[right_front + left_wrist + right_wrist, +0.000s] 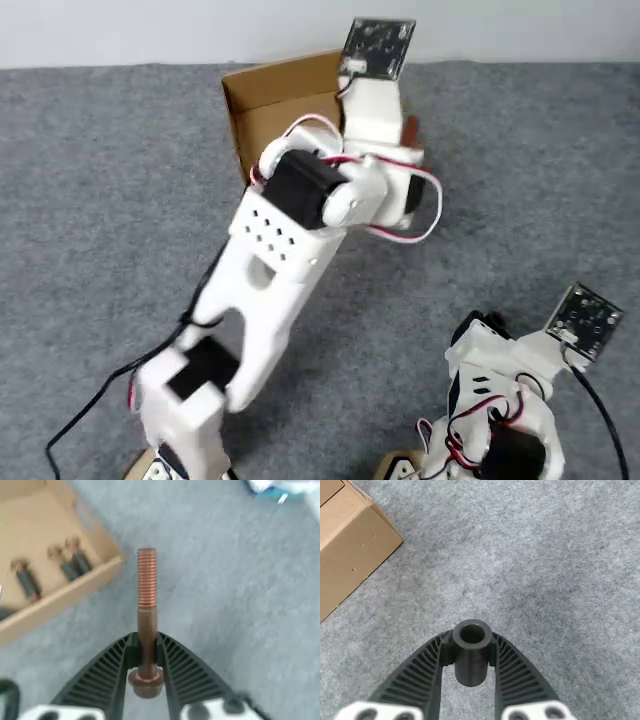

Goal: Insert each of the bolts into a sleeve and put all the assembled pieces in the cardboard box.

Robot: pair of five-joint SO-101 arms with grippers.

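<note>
My left gripper (146,642) is shut on a copper bolt (146,580), gripping the shank just below the head, with the threaded end pointing away over the grey carpet. It sits beside the cardboard box (75,592), which holds several assembled bolt-and-sleeve pieces (75,562). My right gripper (471,640) is shut on a short black sleeve (470,667), its open bore facing the camera, above the carpet and apart from the box (350,555). In the high view the left arm (290,240) stretches up to the box (285,85), and the right arm (500,390) is folded at the lower right.
Grey carpet (520,180) covers the table on all sides. The box stands at the far middle edge with its top open. Cables (420,225) loop off the left arm's wrist. A white and blue shape (280,487) shows at the far corner of the left wrist view.
</note>
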